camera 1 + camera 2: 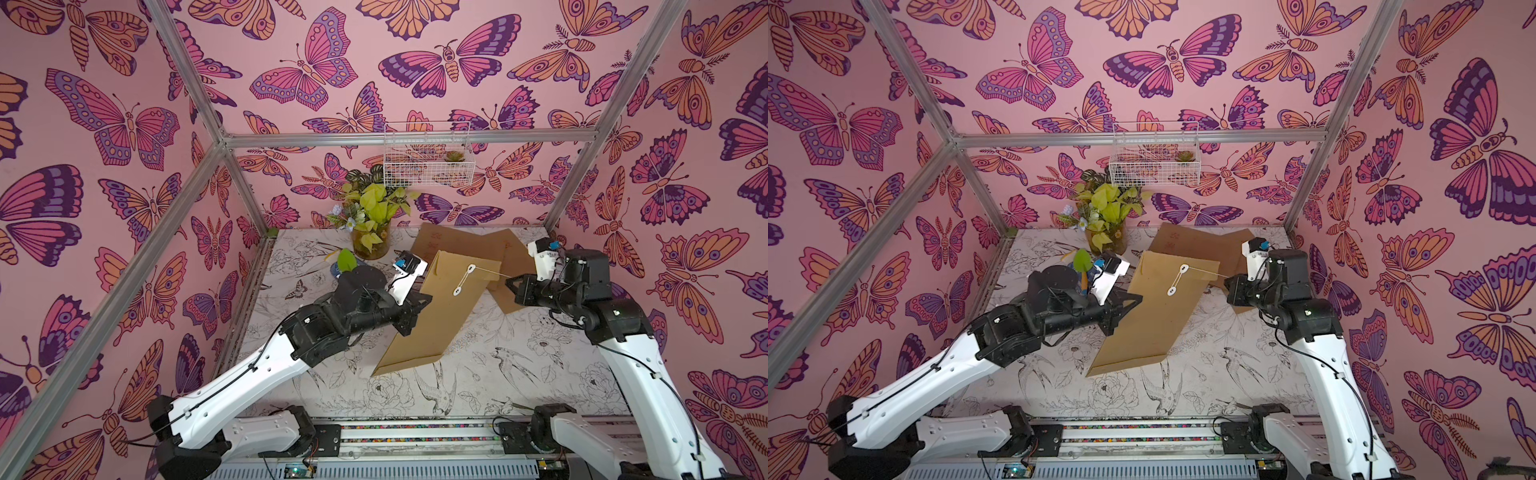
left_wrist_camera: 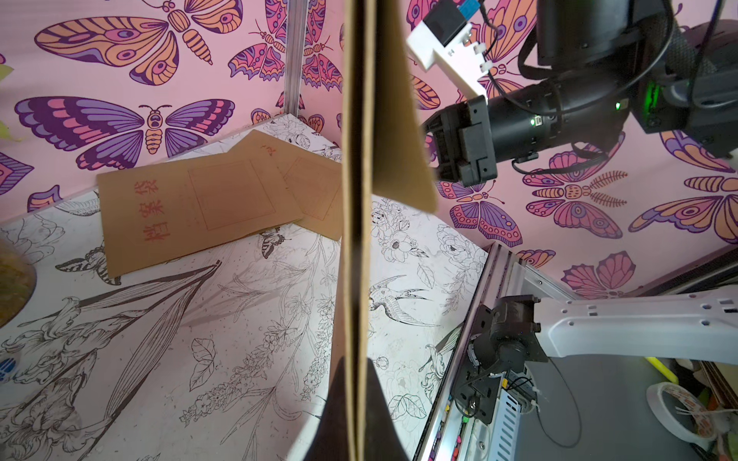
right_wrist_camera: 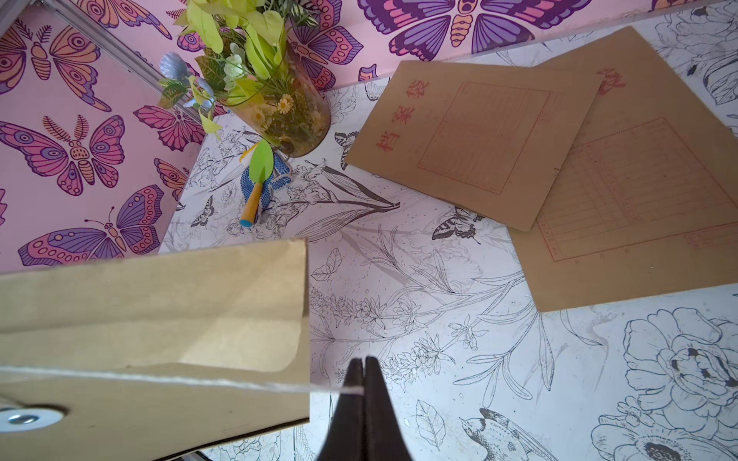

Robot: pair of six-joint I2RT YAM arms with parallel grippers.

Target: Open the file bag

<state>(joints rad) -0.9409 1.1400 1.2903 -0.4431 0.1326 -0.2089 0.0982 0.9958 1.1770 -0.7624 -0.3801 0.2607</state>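
The file bag, a kraft paper envelope, hangs tilted above the table in both top views, its lower corner near the tabletop. My left gripper is shut on its left edge; in the left wrist view the bag's edge runs straight out from between the gripper's jaws. Two white discs sit on the flap side. A white string runs taut from the upper disc to my right gripper, which is shut on it just off the bag's right edge. In a top view the right gripper shows beside the bag.
Two more kraft file bags lie flat and overlapping at the back right. A glass vase of plants stands at the back, with a green trowel beside it. A white wire basket hangs on the back wall.
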